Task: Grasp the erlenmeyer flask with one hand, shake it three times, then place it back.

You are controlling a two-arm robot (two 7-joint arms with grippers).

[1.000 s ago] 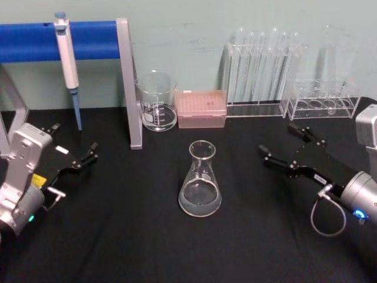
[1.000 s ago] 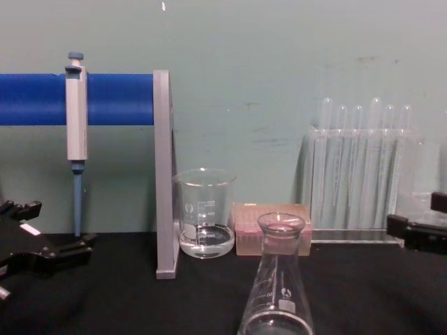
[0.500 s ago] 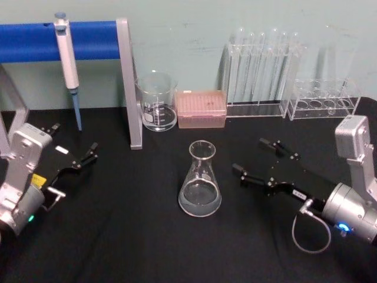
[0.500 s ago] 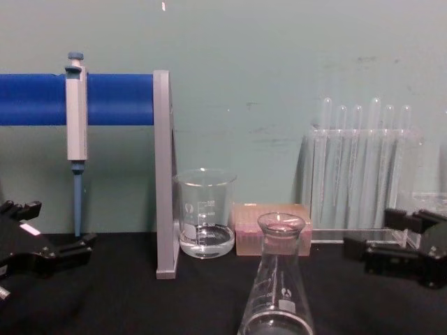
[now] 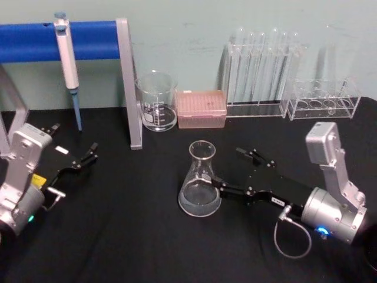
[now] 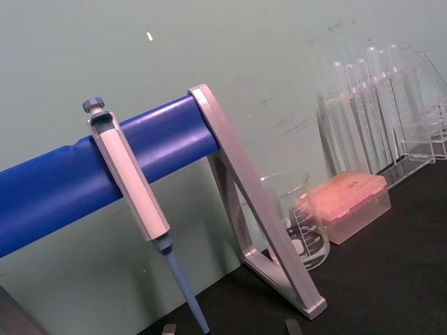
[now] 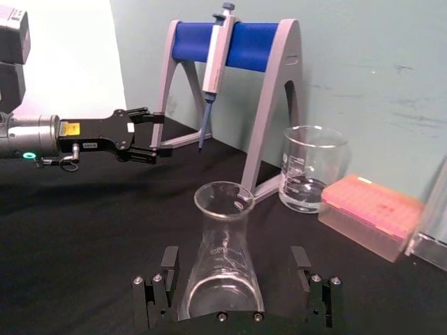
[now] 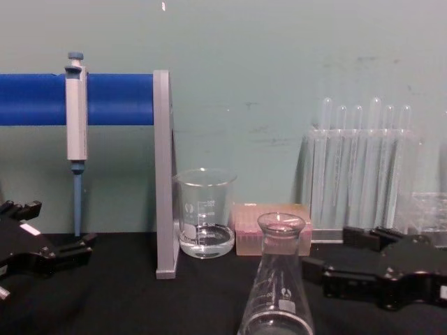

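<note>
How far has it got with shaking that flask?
Nothing finished yet: the erlenmeyer flask stands on the table. In hand: the right gripper sits open at its base. Still to do: gripping, lifting, three shakes, setting down. The left gripper sits parked aside.

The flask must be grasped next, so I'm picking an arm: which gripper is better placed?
Right. The right gripper is open beside the flask, which its wrist view frames between the fingers. The left gripper sits far off to the left.

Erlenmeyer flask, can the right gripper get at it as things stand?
Probably yes. The right gripper is open right at the erlenmeyer flask. In the right wrist view, its fingers stand on either side of the flask's base, with nothing in between.
</note>
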